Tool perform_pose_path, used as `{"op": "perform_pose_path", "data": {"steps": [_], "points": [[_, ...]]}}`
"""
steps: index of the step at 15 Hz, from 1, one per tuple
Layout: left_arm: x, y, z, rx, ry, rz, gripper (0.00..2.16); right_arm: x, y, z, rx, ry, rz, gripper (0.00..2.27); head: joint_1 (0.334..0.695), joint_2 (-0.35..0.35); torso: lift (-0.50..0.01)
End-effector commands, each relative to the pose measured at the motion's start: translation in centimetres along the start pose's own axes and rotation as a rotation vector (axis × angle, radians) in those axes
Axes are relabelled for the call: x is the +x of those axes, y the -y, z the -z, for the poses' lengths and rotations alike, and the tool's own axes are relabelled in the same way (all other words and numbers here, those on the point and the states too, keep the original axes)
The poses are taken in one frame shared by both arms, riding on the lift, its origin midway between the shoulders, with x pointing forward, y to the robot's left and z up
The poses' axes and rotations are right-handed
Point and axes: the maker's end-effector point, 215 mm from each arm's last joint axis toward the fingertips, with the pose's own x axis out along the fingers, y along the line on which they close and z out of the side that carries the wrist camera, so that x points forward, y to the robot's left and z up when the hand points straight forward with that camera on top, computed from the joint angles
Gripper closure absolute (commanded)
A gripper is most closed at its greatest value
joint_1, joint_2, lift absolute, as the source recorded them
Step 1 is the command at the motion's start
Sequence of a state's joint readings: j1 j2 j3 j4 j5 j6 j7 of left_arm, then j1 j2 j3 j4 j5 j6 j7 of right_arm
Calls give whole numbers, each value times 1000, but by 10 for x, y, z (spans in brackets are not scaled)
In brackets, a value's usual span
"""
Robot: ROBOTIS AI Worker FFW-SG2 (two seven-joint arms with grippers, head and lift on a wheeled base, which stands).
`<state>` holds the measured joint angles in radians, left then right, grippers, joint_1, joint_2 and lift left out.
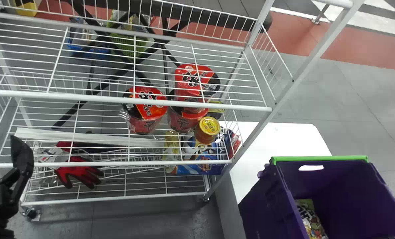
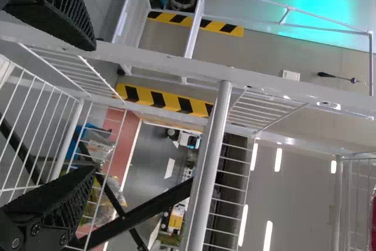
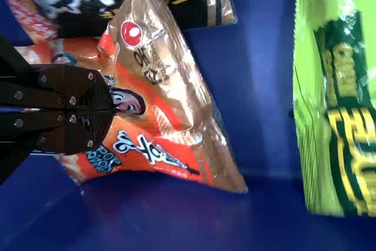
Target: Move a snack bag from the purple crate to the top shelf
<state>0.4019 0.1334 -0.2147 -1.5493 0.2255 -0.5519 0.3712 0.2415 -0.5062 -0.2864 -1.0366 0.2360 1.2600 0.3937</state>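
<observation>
Right wrist view — right gripper [image 3: 114, 110] pinching orange snack bag [image 3: 167, 101] in purple crate [image 1: 267, 205]; left gripper [image 1: 21, 157] wide — near rack [image 1: 127, 101].

Ceiling strip lights [image 2: 268, 236] are glowing brightly in the left wrist view. In the head view, the white worktop [image 1: 277, 136] is glaring to its far edge; the purple crate [image 1: 260, 209] is holding deep shadow inside. The orange snack bag [image 3: 141, 151] is throwing glossy highlights.

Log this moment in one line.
right tool: shut on orange snack bag | bag: inside purple crate | left tool: open, at wire rack | placement: pending
</observation>
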Motion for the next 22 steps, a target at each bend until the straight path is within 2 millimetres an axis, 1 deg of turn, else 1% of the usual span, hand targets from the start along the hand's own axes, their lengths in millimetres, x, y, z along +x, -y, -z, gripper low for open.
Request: {"op": "perform_pose_path", "data": {"steps": [1,2,12,19,22], "points": [[0,1,0,-1,1,0,90,-8,-7,5,66,0,-71,2111,695,-350,-432],[0,1,0,-1,1,0,90,-8,-9,5,64,2,-77,2111,695,-350,-427],[0,0,-2,-4,6,-2,90,-5,-5,2,56,23,-72,2111,695,-350,-388],[-1,0,-2,-2,7,-2,90,-5,-5,-4,55,45,-76,2111,695,-350,-360],[-1,-1,-2,-4,8,-5,90,-6,-3,-10,51,66,-75,2111,695,-350,-348]]}}
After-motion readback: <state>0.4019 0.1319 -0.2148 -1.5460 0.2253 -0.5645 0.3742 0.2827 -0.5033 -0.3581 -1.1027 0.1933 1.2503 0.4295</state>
